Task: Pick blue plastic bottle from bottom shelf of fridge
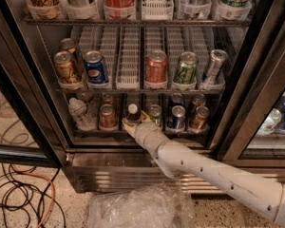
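Note:
The blue plastic bottle (132,112), small and dark with a white cap, stands upright in a middle lane of the bottom shelf (92,131) of the fridge (238,103). My gripper (133,126) reaches in from the lower right on a white arm (213,172). It sits at the shelf's front edge, right at the foot of the bottle and covering the bottle's lower part. It touches the bottle.
On the bottom shelf a clear crinkled bottle (79,113) and a red can (107,117) stand left of the bottle, and several cans (178,118) stand to its right. Larger cans (156,68) fill the rack above. A plastic bag (137,207) and cables (19,194) lie on the floor.

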